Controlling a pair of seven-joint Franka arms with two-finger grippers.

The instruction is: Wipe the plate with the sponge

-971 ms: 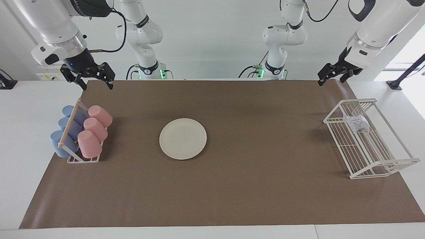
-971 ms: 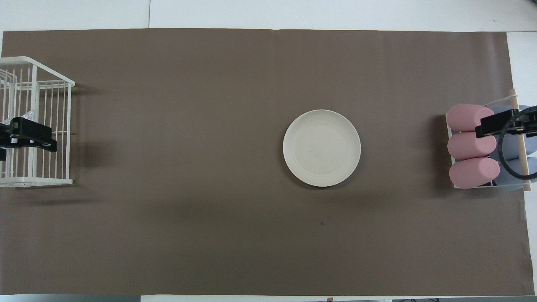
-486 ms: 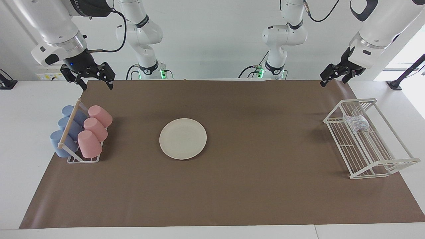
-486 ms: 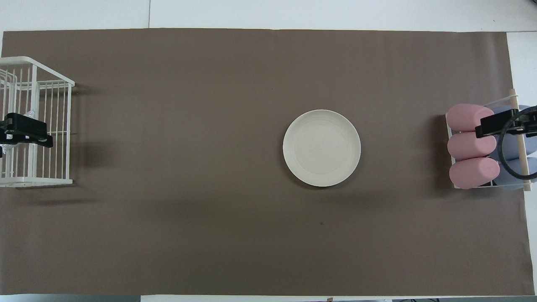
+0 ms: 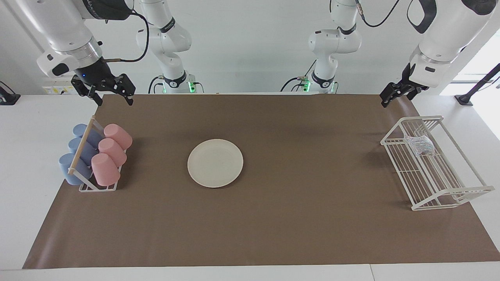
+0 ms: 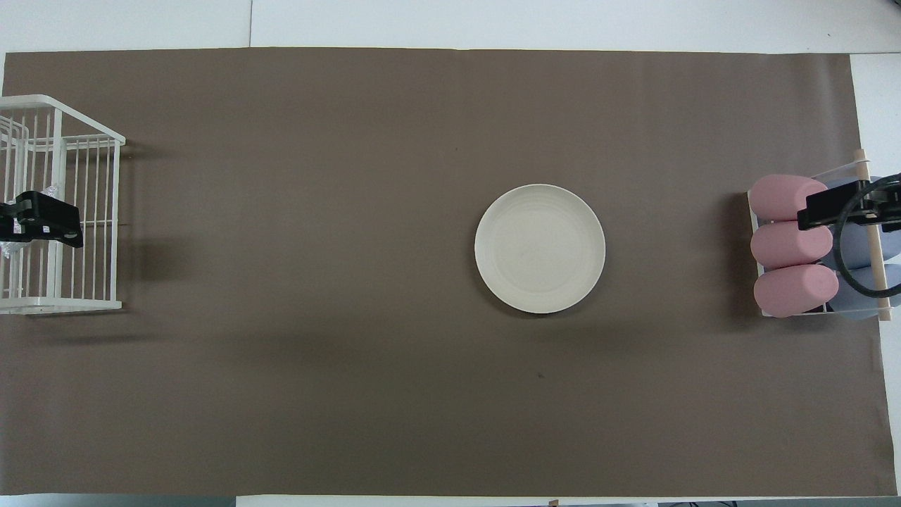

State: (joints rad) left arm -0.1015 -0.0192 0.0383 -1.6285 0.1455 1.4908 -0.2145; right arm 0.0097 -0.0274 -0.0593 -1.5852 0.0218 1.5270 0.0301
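Observation:
The cream-white plate (image 5: 215, 163) lies flat on the brown mat in the middle of the table, and shows in the overhead view (image 6: 540, 248). The silvery crinkled sponge (image 5: 420, 144) lies in the white wire rack (image 5: 461, 193) at the left arm's end. My left gripper (image 5: 394, 97) hangs open and empty in the air, above the rack. In the overhead view it (image 6: 42, 222) covers most of the sponge. My right gripper (image 5: 113, 101) is open and empty, up in the air over the middle of the cup holder.
A cup holder (image 5: 97, 188) with three pink cups (image 5: 105, 168) and three blue cups (image 5: 70, 168) lying on their sides stands at the right arm's end. The brown mat (image 5: 273, 226) covers the table.
My left gripper has turned and shifted a little toward the left arm's end of the table, over the rack. The right arm has not moved.

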